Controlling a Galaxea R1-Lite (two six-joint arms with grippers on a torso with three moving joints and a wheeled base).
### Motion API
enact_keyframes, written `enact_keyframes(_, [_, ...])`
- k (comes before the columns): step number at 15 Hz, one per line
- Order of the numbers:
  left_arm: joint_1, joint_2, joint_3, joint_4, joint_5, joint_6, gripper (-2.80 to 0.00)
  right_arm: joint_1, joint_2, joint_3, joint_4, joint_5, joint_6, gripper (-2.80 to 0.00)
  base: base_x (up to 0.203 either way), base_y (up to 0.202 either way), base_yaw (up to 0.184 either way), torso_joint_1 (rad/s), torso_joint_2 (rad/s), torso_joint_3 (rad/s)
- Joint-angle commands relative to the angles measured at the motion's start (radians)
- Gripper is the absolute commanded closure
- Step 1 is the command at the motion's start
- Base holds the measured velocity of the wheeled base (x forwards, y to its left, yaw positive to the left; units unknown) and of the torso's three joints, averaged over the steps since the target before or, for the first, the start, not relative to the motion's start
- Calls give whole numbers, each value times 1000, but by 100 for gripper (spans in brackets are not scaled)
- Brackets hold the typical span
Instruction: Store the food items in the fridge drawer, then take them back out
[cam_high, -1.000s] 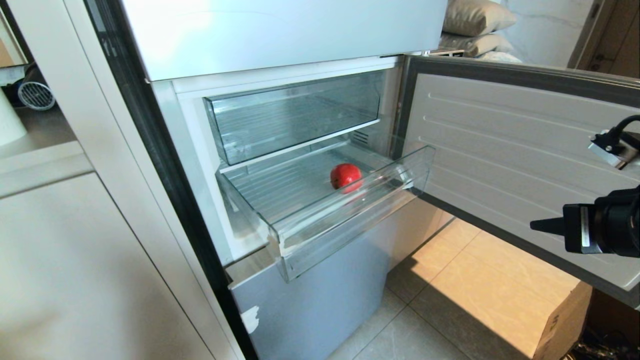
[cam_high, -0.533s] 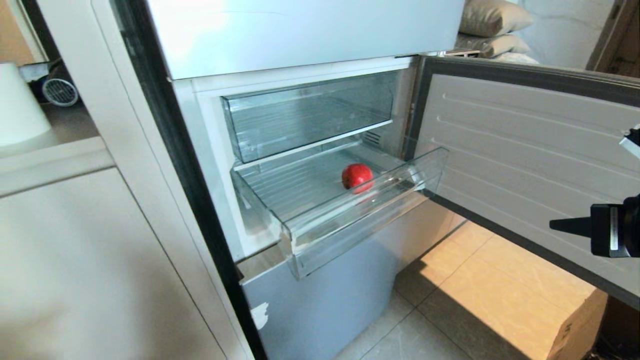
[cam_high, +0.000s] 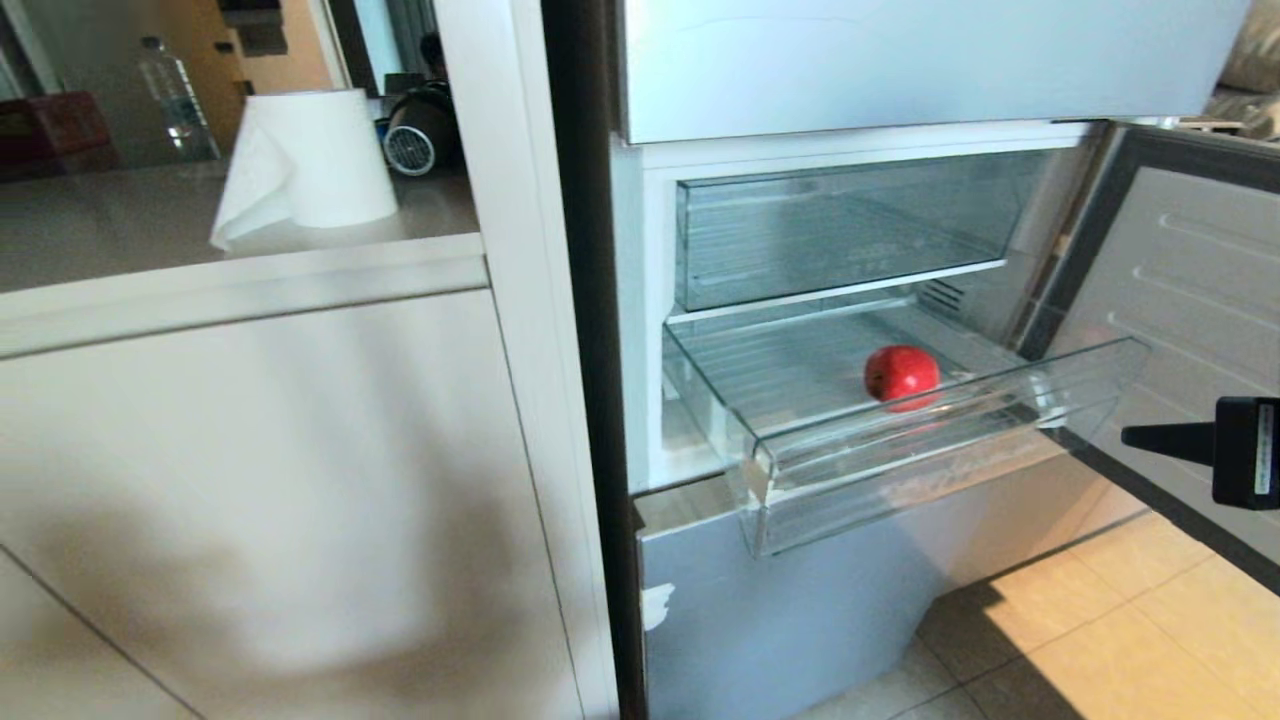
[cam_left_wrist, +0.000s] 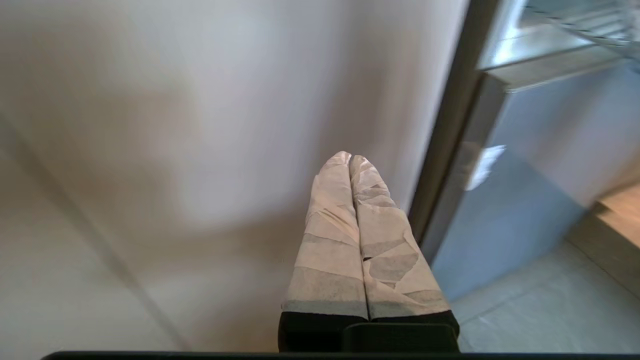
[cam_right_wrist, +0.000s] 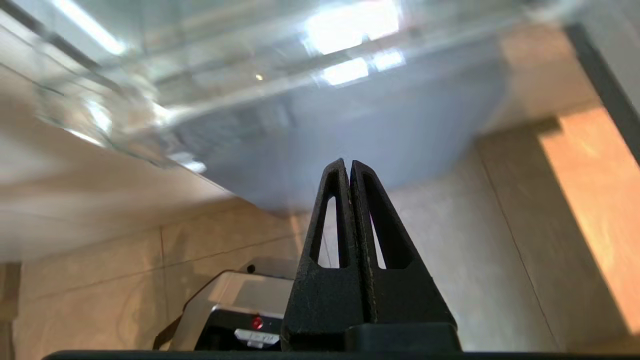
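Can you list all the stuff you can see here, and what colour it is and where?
apple: one, red, in the pulled-out drawer
upper bin: one, clear, above the drawer
fridge door: one, white inside, open at right
bottom panel: one, pale blue, below the drawer
paper roll: one, white, on the counter
bottle: one, clear, back of counter
right end effector: black, shut, empty, right of drawer
left end effector: taped white, shut, by the cabinet
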Motion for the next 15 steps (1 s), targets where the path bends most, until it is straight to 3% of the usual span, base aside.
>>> enact_keyframes(1, [0, 0, 0, 0, 1, -1, 0, -49, 14, -33, 0, -2, -5, 0, 1, -7, 121, 8, 2, 2])
enact_keyframes(7, [0, 0, 0, 0, 0, -1, 0, -125, 280, -211, -12, -14, -7, 0, 0, 0, 11, 0, 0, 0])
enact_keyframes(11, [0, 0, 0, 0, 0, -1, 0, -169, 438, -255, -147, -16, -9, 0, 0, 0, 0, 0, 0, 0])
enact_keyframes(15, [0, 0, 0, 0, 0, -1, 0, -178, 533, -311, -177, -12, -8, 0, 0, 0, 0, 0, 0, 0])
